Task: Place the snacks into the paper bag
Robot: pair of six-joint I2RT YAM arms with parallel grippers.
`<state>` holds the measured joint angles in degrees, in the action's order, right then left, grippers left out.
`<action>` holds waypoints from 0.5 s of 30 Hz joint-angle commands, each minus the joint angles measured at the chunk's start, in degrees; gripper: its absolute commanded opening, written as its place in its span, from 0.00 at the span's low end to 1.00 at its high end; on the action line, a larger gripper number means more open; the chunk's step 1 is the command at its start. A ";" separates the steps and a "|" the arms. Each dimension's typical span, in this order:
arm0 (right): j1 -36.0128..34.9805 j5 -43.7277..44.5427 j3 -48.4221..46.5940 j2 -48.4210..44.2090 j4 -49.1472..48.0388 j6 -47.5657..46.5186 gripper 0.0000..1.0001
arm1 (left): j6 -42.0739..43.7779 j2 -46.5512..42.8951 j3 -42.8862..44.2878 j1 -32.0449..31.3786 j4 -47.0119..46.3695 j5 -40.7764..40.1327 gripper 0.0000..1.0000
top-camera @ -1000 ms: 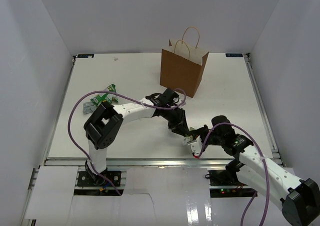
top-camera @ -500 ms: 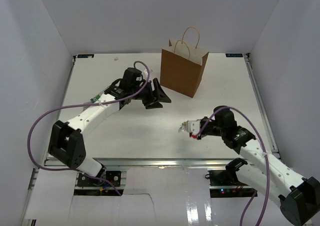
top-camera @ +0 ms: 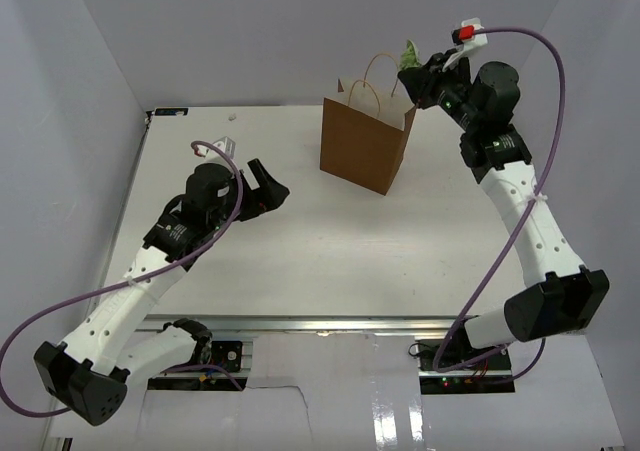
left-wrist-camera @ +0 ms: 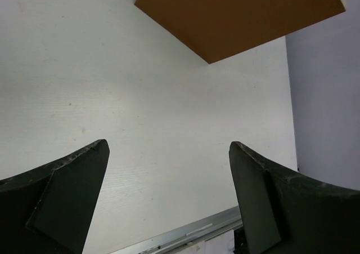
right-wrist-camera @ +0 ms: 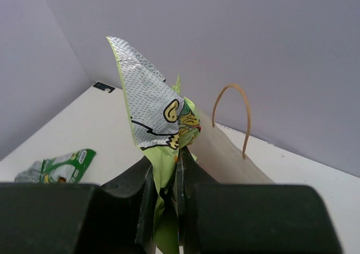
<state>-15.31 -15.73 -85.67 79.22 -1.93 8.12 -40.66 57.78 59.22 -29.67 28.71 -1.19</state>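
Observation:
The brown paper bag (top-camera: 366, 143) stands upright at the back of the table, handles up. My right gripper (top-camera: 420, 76) hangs high beside the bag's right top edge, shut on a yellow-green and silver snack packet (top-camera: 408, 55). In the right wrist view that packet (right-wrist-camera: 153, 112) sticks up from between the shut jaws (right-wrist-camera: 179, 155), with the bag (right-wrist-camera: 236, 161) just behind it. My left gripper (top-camera: 268, 189) is open and empty, left of the bag. The left wrist view has its fingertips (left-wrist-camera: 99, 150) wide apart over bare table, the bag (left-wrist-camera: 242, 12) ahead.
Green snack packets (right-wrist-camera: 61, 166) lie on the white table at the left in the right wrist view; my left arm hides them from the top camera. White walls enclose the table on three sides. A metal rail (top-camera: 320, 323) runs along the near edge.
My right arm rose from the near table to beside the bag's top, carrying the packet. My left arm drew back leftward and its gripper opened wide.

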 commanded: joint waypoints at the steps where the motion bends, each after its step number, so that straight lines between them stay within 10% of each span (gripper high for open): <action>1: 1.33 0.71 -5.38 4.96 -1.14 6.30 0.08 | -0.11 -2.49 -2.53 0.32 2.05 -4.87 0.98; 11: 1.78 -4.31 -4.16 12.53 -0.53 -1.79 0.09 | -0.03 -0.13 -2.44 0.32 2.76 -5.14 0.98; 15: 1.78 -5.37 -4.59 14.20 1.23 -5.48 0.37 | -1.52 2.68 -2.18 0.40 2.76 -3.29 0.98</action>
<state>-13.61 -19.31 -89.14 93.95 0.43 6.31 -41.39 58.96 55.61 -29.67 30.96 -5.30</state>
